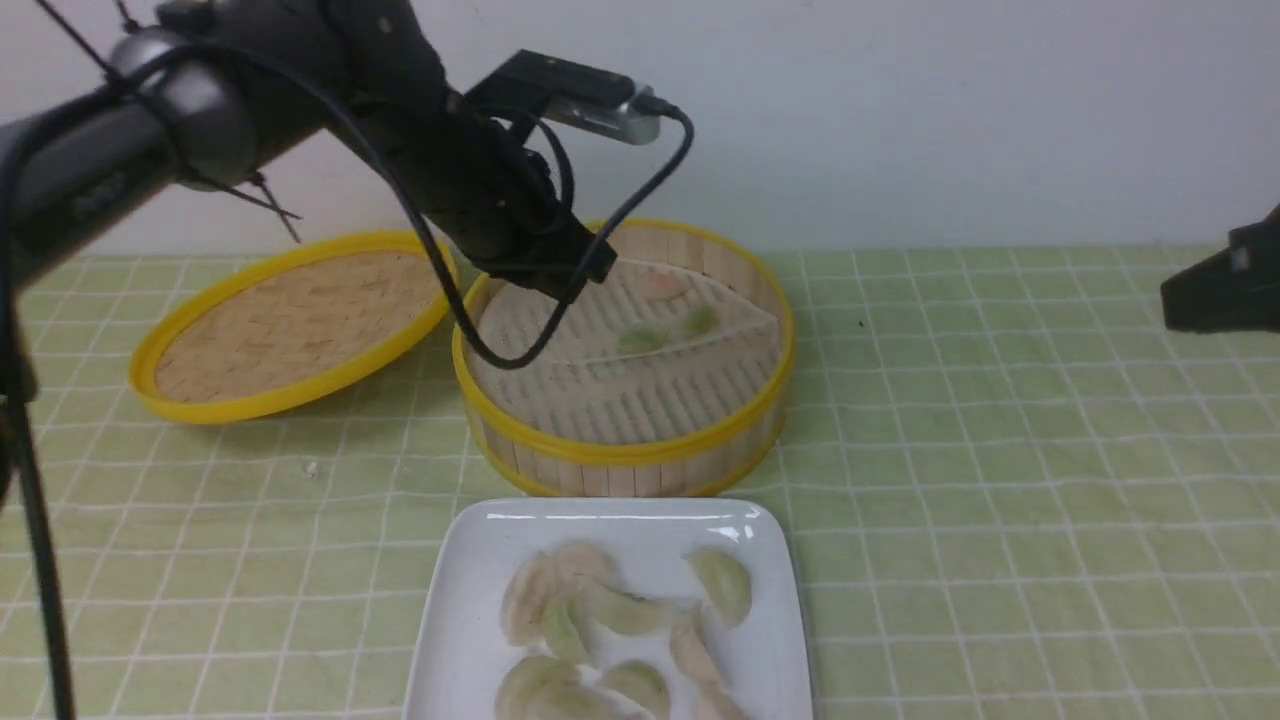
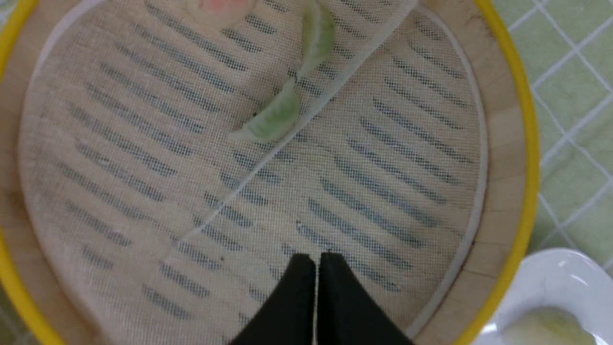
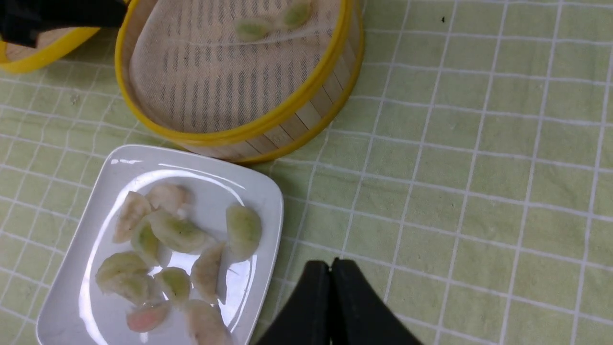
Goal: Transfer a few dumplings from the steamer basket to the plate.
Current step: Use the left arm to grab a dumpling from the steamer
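I hold my left pincer (image 2: 316, 259), pressed together and empty, over the steamer basket (image 1: 620, 455), where the dumplings (image 2: 275, 117) at one o'clock sit on a liner fold (image 2: 230, 191) it could snag.

The right gripper (image 3: 330, 264), jaws pressed together, hangs over the green checked cloth (image 3: 479, 191) just right of the plate (image 3: 268, 191), which holds perhaps nine dumplings (image 3: 177, 232). Three more lie in the steamer basket (image 3: 287, 105) beyond.
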